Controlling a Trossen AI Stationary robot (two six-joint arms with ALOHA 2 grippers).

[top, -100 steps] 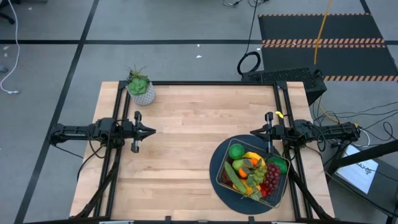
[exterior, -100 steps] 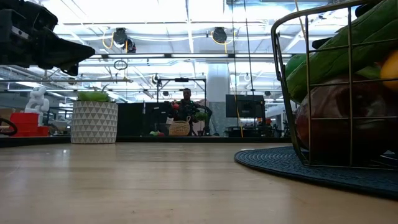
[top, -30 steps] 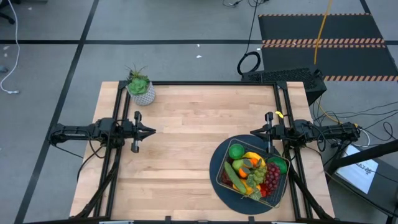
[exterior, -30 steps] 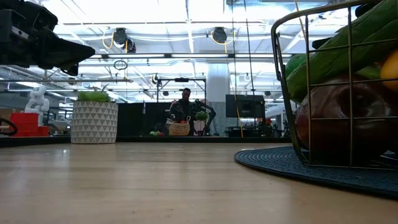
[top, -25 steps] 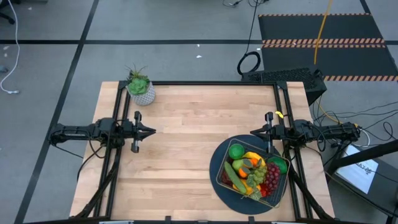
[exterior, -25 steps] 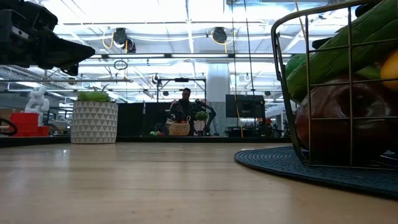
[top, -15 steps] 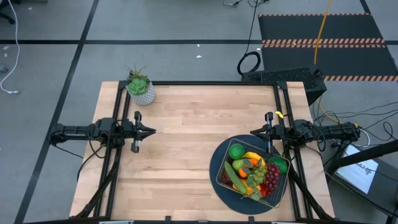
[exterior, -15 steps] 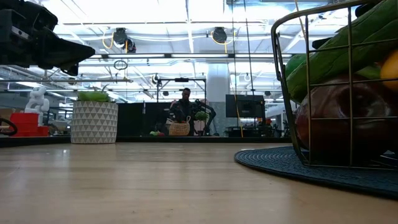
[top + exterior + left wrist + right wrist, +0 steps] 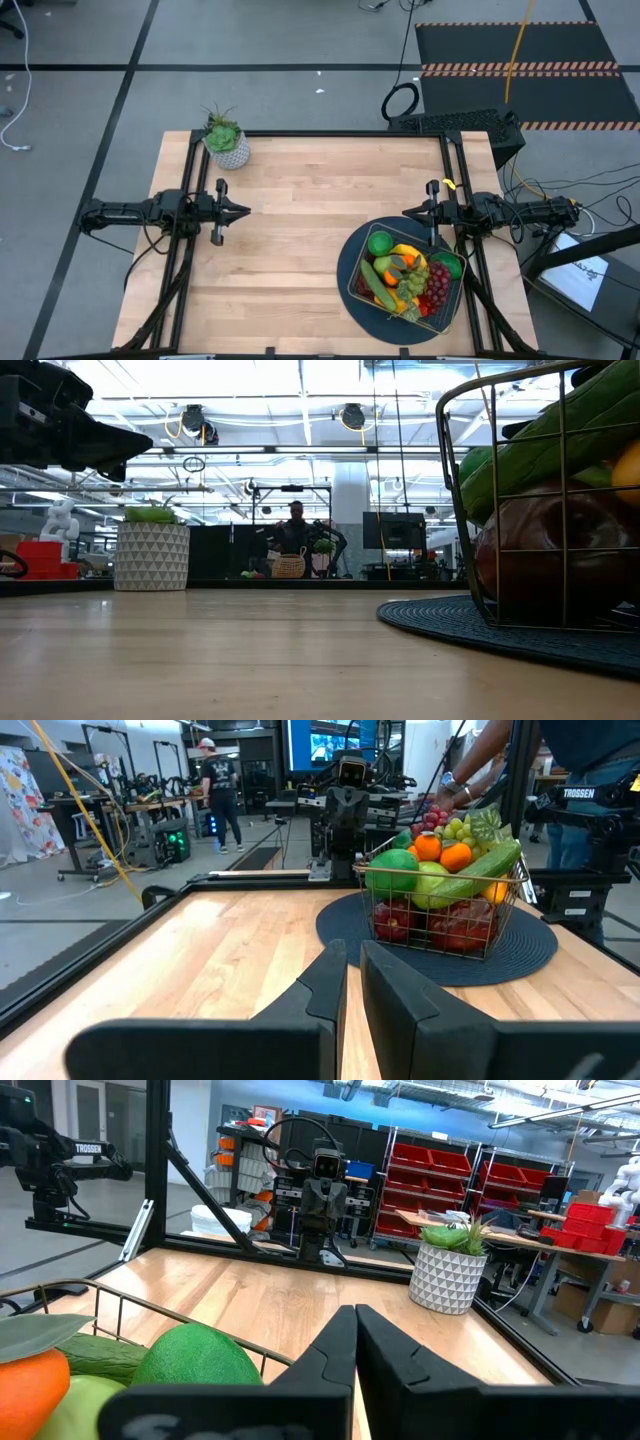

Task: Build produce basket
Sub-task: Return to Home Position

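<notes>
Produce (image 9: pixel 405 275) sits heaped in the wire basket (image 9: pixel 354 287), which stands on the round dark blue mat (image 9: pixel 345 262). I see the right gripper (image 9: pixel 407 213) just past the mat's edge, fingers pressed together on nothing. The left gripper (image 9: pixel 243 211) hangs well apart from the mat, across the table (image 9: pixel 300 180), likewise clenched and empty.

Green, orange, yellow, red produce (image 9: pixel 405 275) in dark wire basket (image 9: pixel 440 322) on navy mat (image 9: pixel 525 942).
</notes>
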